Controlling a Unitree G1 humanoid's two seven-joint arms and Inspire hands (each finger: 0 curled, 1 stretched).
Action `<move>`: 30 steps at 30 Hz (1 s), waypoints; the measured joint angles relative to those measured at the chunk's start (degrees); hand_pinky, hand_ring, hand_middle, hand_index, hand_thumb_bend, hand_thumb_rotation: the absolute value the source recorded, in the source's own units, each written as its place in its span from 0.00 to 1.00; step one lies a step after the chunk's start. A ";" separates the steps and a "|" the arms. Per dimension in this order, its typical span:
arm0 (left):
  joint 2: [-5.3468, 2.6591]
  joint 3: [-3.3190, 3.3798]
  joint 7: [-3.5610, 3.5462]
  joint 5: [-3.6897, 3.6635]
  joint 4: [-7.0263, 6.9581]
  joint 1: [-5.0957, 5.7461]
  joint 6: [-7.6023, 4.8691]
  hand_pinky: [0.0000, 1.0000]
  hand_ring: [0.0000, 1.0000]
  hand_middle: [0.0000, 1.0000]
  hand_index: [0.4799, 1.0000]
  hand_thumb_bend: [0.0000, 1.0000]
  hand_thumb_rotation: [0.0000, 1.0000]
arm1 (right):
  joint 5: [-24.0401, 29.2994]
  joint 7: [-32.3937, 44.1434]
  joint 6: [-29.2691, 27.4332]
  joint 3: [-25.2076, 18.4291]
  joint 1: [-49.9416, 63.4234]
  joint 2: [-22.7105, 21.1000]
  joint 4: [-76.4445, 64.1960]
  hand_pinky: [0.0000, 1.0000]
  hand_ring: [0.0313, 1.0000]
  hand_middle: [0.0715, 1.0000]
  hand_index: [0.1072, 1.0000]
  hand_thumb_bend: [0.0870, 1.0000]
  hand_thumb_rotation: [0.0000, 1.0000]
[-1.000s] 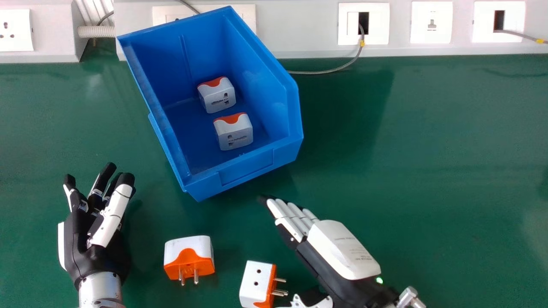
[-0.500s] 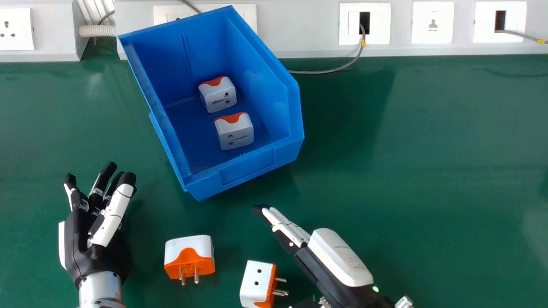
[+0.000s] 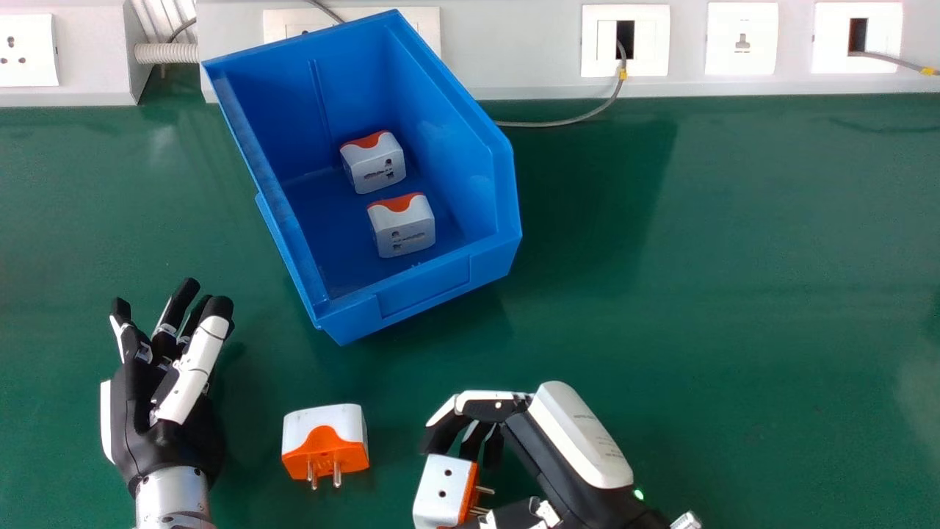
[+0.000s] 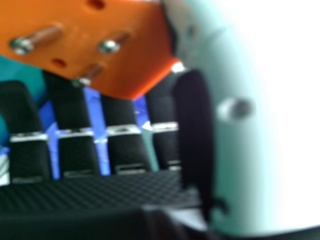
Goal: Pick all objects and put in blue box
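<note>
The right hand [image 3: 584,441] is closing its fingers [image 3: 443,432] round a plug [image 3: 436,492], pins [image 4: 37,39] facing the palm [image 4: 100,192], presumably securing it for the box [image 3: 426,286] at 12 o'clock. Another plug [image 3: 338,426] is waiting at 10 o'clock; the left hand [image 3: 165,444] is idling, spread wide.

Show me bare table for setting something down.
Widest: green tabletop right of the blue plastic box, between white socket panel and black-and-white right hand. Smaller: left of the box, beyond the black-and-white left hand. Crowded: near side, where right hand curls round a white-and-orange plug adapter and another adapter sits between the hands.
</note>
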 measured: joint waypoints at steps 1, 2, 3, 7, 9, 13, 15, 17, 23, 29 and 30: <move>0.00 0.00 0.01 0.00 0.00 -0.01 0.00 0.81 0.84 0.84 0.62 0.68 0.06 | 0.00 -0.07 -0.08 -0.10 -0.04 0.00 0.00 0.34 0.38 0.46 0.45 0.45 0.00; -0.01 0.00 0.02 0.00 0.00 -0.01 0.00 0.81 0.84 0.84 0.61 0.68 0.06 | -0.01 -0.30 -0.15 -0.20 -0.09 0.00 0.00 0.34 0.38 0.46 0.45 0.45 0.00; -0.01 0.00 0.02 0.00 0.01 -0.02 -0.01 0.81 0.84 0.84 0.60 0.69 0.06 | -0.03 -0.57 -0.18 -0.32 -0.15 0.00 0.00 0.34 0.38 0.46 0.45 0.45 0.00; -0.03 0.00 0.02 0.01 0.01 -0.03 -0.04 0.81 0.84 0.85 0.60 0.69 0.06 | -0.03 -1.02 -0.19 -0.68 -0.66 -0.03 -0.01 0.33 0.38 0.46 0.45 0.45 0.00; -0.03 -0.05 0.09 0.06 0.01 -0.06 -0.04 0.81 0.84 0.84 0.62 0.69 0.07 | -0.03 -1.14 -0.19 -1.10 -0.85 -0.04 -0.19 0.33 0.39 0.47 0.45 0.45 0.00; -0.11 -0.04 0.17 0.04 0.01 -0.14 -0.04 0.81 0.84 0.85 0.62 0.68 0.06 | -0.12 -2.93 -0.26 -2.79 -1.31 -0.29 -2.30 0.33 0.39 0.48 0.45 0.45 0.00; -0.14 -0.05 0.27 0.05 0.02 -0.19 -0.04 0.81 0.84 0.84 0.62 0.68 0.07 | -0.05 -3.57 -0.46 -4.11 -1.54 -0.72 -5.05 0.33 0.40 0.47 0.45 0.45 0.00; -0.23 -0.05 0.59 0.06 0.11 -0.35 -0.05 0.81 0.84 0.84 0.61 0.68 0.07 | 0.39 -3.97 -0.66 -6.22 -1.79 -1.28 -10.18 0.33 0.39 0.47 0.45 0.45 0.00; -0.37 -0.02 1.08 0.06 0.54 -0.77 -0.20 0.80 0.84 0.84 0.62 0.67 0.07 | 0.97 -4.81 0.64 -12.06 -2.57 -1.93 -25.44 0.31 0.39 0.49 0.46 0.45 0.00; -0.05 0.15 1.18 0.03 1.73 -1.94 -0.26 0.80 0.84 0.84 0.62 0.66 0.05 | 0.37 -3.45 4.78 -15.92 -10.05 -2.58 -31.95 0.30 0.38 0.49 0.46 0.44 0.00; 0.00 0.19 1.18 0.03 1.92 -2.10 -0.26 0.80 0.84 0.84 0.63 0.66 0.05 | 0.33 -3.16 5.11 -15.99 -11.65 -2.57 -32.04 0.31 0.38 0.49 0.46 0.45 0.00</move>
